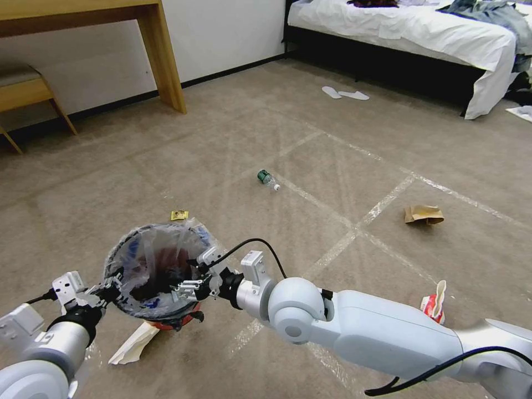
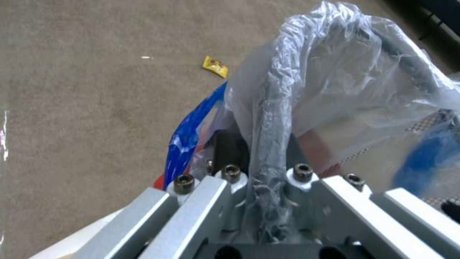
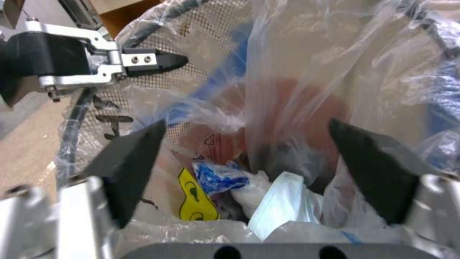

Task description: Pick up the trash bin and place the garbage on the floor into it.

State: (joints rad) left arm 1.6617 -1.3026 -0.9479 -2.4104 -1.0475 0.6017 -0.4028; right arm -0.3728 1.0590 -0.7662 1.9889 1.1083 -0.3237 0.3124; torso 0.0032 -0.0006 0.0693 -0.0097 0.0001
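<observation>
Our left gripper's [image 2: 268, 201] fingers were clamped on the rim of the small round red-orange bin with its crinkled clear liner [image 1: 152, 266]; our right gripper's [image 3: 249, 169] fingers gaped apart over its mouth. Litter lay inside, yet the green-labelled plastic bottle [image 1: 267, 179] at twelve o'clock and the brown paper bag [image 1: 423, 214] at two remained.

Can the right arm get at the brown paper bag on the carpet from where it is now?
Probably not yet: the right gripper hangs open over the trash bin, and the brown paper bag lies well off across bare carpet.
</observation>
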